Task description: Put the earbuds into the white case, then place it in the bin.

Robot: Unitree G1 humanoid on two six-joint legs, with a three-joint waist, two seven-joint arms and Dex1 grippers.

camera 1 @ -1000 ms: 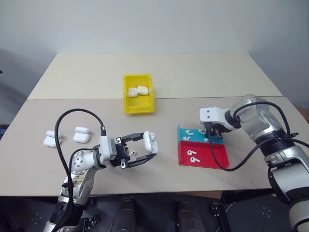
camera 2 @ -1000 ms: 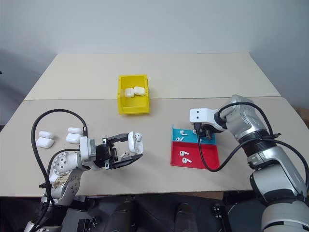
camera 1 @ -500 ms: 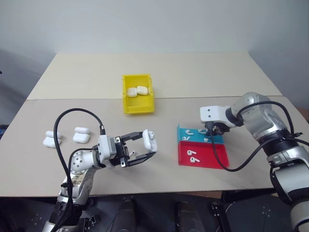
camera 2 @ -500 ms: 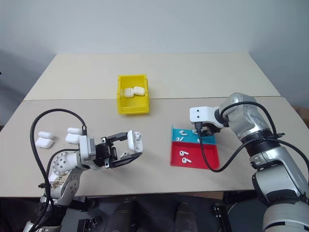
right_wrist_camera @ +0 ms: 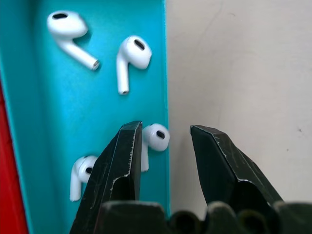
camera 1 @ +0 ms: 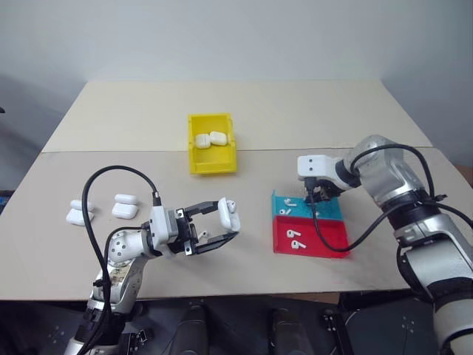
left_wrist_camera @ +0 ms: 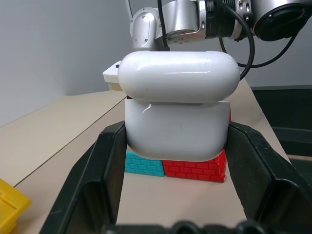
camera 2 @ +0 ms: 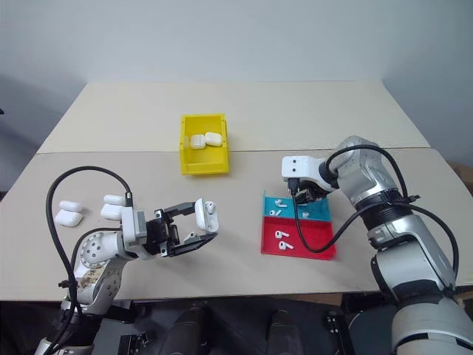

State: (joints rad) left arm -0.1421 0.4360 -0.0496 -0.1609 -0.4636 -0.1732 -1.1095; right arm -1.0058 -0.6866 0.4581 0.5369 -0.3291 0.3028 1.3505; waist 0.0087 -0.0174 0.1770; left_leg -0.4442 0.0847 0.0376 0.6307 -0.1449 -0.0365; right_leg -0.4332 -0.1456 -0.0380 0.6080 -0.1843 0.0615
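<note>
On the near left of the bench (camera 1: pixel 310 111), the left gripper (camera 1: pixel 222 225) has its fingers clamped on a white case (camera 1: pixel 229 216), one finger on each side, holding it above the surface with its hinged lid up. The right gripper (right_wrist_camera: pixel 163 146) points steeply down over the far right edge of the teal tray (camera 1: pixel 329 208), its fingers partly apart and holding nothing; one earbud (right_wrist_camera: pixel 155 139) lies just between the tips at the tray's edge, with three more earbuds (right_wrist_camera: pixel 130 58) scattered on the teal floor nearby. Against the teal tray's near side sits the red tray (camera 1: pixel 332 235), with two earbuds (camera 1: pixel 295 238) in its left part. The yellow bin (camera 1: pixel 211 159) stands well apart, further back at the middle of the bench, and two closed cases (camera 1: pixel 208 139) rest side by side in its far end. Two more cases (camera 1: pixel 124 205) lie open at the left of the bench, beyond the left arm.
</note>
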